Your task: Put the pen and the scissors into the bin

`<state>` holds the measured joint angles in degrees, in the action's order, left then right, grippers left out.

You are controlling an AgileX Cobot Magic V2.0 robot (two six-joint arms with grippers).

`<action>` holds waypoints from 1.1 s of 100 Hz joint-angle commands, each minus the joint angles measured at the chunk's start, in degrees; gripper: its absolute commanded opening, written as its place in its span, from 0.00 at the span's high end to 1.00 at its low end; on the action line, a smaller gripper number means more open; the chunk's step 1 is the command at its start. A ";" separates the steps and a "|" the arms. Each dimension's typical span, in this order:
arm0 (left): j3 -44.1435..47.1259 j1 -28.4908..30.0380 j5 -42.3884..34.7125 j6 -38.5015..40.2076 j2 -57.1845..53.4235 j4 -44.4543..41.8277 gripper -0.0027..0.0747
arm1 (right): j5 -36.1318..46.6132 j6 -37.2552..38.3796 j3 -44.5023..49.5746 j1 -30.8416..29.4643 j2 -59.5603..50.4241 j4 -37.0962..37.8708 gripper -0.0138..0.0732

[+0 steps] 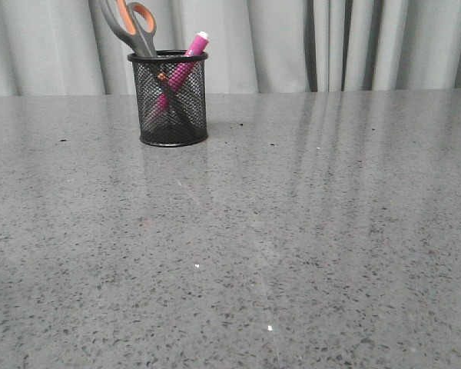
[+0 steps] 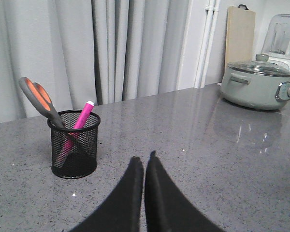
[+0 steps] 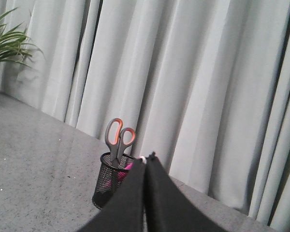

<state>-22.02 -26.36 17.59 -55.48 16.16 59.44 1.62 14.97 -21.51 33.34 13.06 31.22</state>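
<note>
The black mesh bin [image 1: 171, 100] stands upright left of centre on the grey table. The scissors [image 1: 132, 26] stand in it, handles up and leaning left. The pink pen [image 1: 186, 60] stands in it too, white end up and leaning right. All three also show in the left wrist view: bin [image 2: 74, 145], scissors [image 2: 38, 97], pen [image 2: 82, 116]. In the right wrist view the bin [image 3: 108, 183] and scissors [image 3: 118, 140] show, with the pen mostly hidden behind the fingers. My left gripper [image 2: 144, 160] is shut and empty, apart from the bin. My right gripper [image 3: 146, 161] is shut and empty. Neither gripper shows in the front view.
A grey curtain [image 1: 292, 42] hangs behind the table. In the left wrist view a pale green cooker [image 2: 256, 84], a blender [image 2: 282, 41] and a wooden board [image 2: 239, 34] stand at one end. A potted plant [image 3: 5, 43] shows in the right wrist view.
</note>
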 commanded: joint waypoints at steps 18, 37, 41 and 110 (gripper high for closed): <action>-1.51 -0.41 -1.42 0.51 0.51 1.66 0.99 | -1.00 -0.34 -1.06 -0.16 -6.59 0.55 0.92; -1.51 -0.41 -1.42 0.51 0.51 1.66 0.99 | -1.62 -0.34 -1.06 -0.16 -6.82 0.55 0.92; -1.51 -0.41 -1.42 0.51 0.51 1.66 0.99 | -1.62 -0.34 -1.06 -0.16 -6.82 0.55 0.92; 11.33 3.63 -19.44 16.81 -9.13 -29.38 0.99 | -1.62 -0.34 -1.06 -0.16 -6.82 0.55 0.92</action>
<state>-12.87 -24.52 9.39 -49.32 9.50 39.62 -3.15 14.83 -21.24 33.34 5.62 31.22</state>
